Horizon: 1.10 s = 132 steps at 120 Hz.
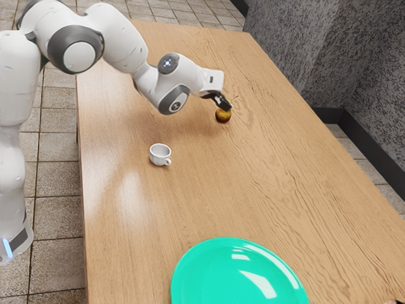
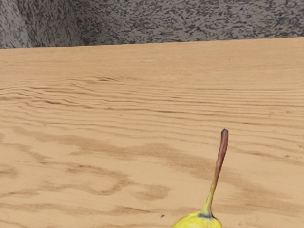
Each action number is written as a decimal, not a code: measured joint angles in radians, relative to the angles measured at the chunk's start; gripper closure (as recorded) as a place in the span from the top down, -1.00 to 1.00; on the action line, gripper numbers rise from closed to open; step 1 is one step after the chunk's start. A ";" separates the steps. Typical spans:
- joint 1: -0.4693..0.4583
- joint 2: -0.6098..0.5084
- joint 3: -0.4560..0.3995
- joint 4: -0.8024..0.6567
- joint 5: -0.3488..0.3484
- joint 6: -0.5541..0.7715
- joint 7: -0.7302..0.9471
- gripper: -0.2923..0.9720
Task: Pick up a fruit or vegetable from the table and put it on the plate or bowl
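A white robot arm reaches in from the exterior view's upper left over a long wooden table. Its black gripper hangs at the far half of the table, right on top of a small yellow-brown fruit. The fruit lies straight beneath the gripper, not off to either side. Whether the gripper is spread or closed on the fruit cannot be told from here.

The camera on the hand looks past the fruit's yellow top to its thin stem. The stem stands nearly upright with a slight lean, so the fruit's long axis appears to run up toward the hand.

The green plate sits at the near edge of the table, well apart from the fruit. A small white cup stands between them, set off toward the exterior view's left.

The likely next need is a firm hold from above, then a long carry toward the plate, keeping clear of the cup.
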 joint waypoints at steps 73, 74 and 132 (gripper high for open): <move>0.189 0.061 -0.186 0.058 0.005 0.000 0.005 0.54; 0.189 0.061 -0.186 0.058 0.004 0.000 0.005 0.54; 0.194 0.088 -0.197 0.064 0.000 0.000 0.007 0.54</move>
